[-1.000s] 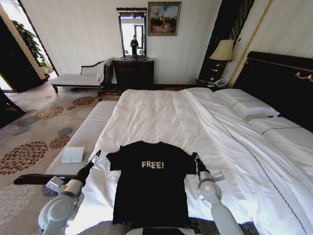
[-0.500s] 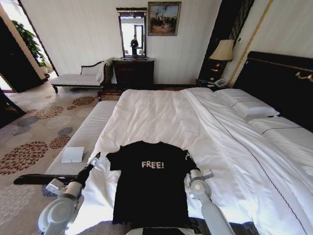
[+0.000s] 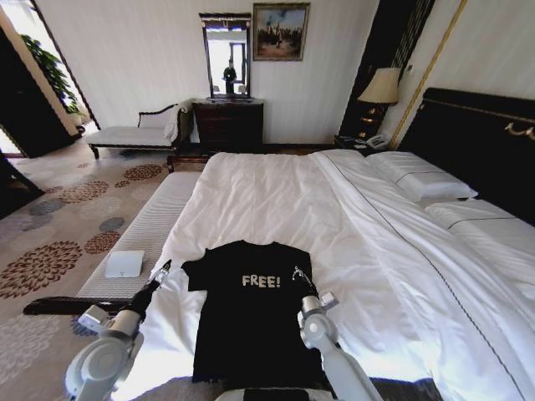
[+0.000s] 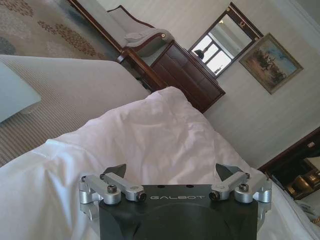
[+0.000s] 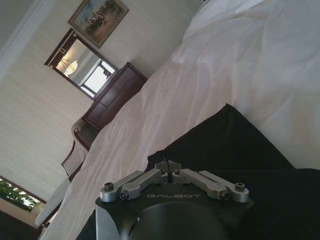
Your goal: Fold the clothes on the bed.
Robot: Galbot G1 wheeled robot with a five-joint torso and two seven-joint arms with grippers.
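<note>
Crosswise on the bed (image 3: 276,192), collar toward the far side: T-shirt (image 3: 251,313); left jaws spread, right jaws pinching its sleeve.

Wide bare duvet (image 3: 276,200) beyond T-shirt (image 3: 255,313): free passage. Padded bench (image 3: 146,230) crowds bed's left edge.

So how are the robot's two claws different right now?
The left claw sits beside the black T-shirt, over the white duvet; the right claw is over the shirt itself, by the FREE! lettering. The left claw's fingers are spread wide; the right claw's are pinched together. Both are black with silver linkages.
</note>
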